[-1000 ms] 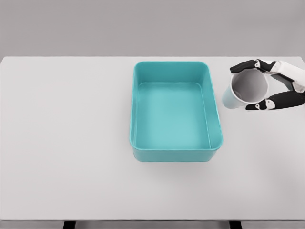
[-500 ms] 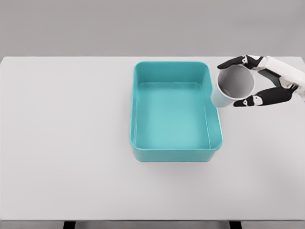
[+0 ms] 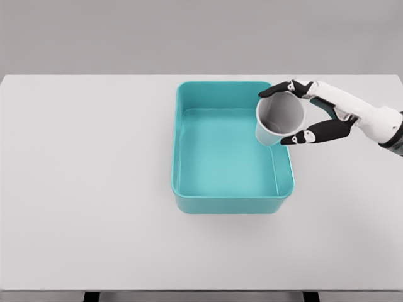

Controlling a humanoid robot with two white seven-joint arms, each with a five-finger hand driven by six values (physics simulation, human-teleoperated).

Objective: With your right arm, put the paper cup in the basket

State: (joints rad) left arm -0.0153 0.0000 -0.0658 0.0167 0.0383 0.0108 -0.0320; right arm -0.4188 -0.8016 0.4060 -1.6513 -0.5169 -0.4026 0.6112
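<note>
A teal rectangular basket (image 3: 181, 151) sits on the white table, a little right of centre. The paper cup (image 3: 278, 118), pale with a grey inside, hangs above the basket's right rim and far right corner, tilted with its mouth facing me. My right hand (image 3: 291, 113) reaches in from the right edge and is shut on the cup, black-tipped fingers over its top and the thumb under its lower rim. The left arm does not show in the head view.
The white table (image 3: 88, 189) spreads wide to the left of and in front of the basket. Its far edge meets a grey wall, and its near edge runs along the bottom of the picture.
My right hand has carried the cup leftward, from beside the basket's right wall to above its right rim. More of the forearm now shows.
</note>
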